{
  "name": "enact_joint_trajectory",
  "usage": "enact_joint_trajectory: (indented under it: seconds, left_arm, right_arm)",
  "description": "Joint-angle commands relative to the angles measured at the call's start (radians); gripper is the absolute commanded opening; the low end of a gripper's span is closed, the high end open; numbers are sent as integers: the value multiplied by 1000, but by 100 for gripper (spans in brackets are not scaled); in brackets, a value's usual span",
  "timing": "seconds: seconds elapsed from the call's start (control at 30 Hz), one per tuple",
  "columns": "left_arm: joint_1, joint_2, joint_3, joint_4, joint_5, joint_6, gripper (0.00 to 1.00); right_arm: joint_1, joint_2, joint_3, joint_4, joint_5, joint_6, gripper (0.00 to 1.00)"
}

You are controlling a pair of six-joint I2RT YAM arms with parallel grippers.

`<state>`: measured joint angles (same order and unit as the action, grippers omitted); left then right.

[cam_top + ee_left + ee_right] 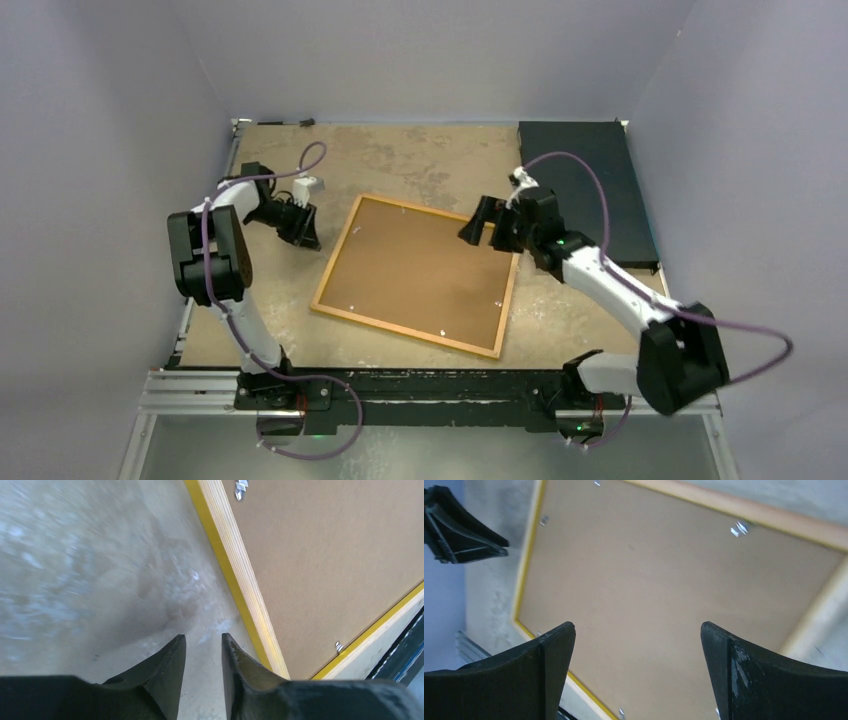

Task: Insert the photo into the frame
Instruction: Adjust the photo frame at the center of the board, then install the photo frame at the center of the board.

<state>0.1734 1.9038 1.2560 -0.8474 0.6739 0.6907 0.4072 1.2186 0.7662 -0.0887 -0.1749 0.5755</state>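
Nearest the arm bases, the frame [405, 330] lies flat in the middle of the tabletop [420, 160], reverse side up and turned a little askew. Its light wood edge and thin yellow rim run all round. Seated inside the frame is the brown backing board [420, 270], which fills the whole opening, with small metal tabs [738, 528] showing here and there along its edges. The photo cannot be seen in any view, and whether it lies under the board cannot be told.

The left pincer [203, 639] is low over bare tabletop just beside the frame's left edge, outside it and not touching. Its fingers [172, 665] are drawn nearly together, with a narrow slit between them and nothing in it. In the left wrist view the yellow rim and wood edge pass close to the right-hand fingertip.

Further back, the right pincer [638, 625] hangs over the frame near its far right corner and looks down on the backing board. Its fingers [549, 655] are spread wide and hold nothing; only the board shows between them. It appears raised off the board, though contact cannot be ruled out from above.

At the far right corner of the tabletop a dark rectangular mat [585, 185] lies flat, apart from the frame.
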Motion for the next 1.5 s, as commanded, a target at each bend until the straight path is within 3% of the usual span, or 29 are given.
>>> enact_joint_trajectory:
  seconds: [0.0,0.1,0.23,0.47,0.93,1.47]
  left_arm:
    - [8,47,109,34,154,-90,35]
    - [2,113,139,70,229,-155,43]
    - [-17,164,134,100,253,-177,44]
    - [-31,165,66,139,232,-167,28]
    - [-31,158,22,184,189,-182,12]
    - [-29,149,11,200,174,-188,7]
  right_arm:
    - [111,231,115,275,-63,108,97]
    - [197,426,296,340,-61,133,97]
    - [269,662,517,369,-69,149,96]
    - [330,911,754,372,-94,192,95]
    - [355,1073,887,399,-101,259,93]
    - [390,1130,913,425,-152,334,92]
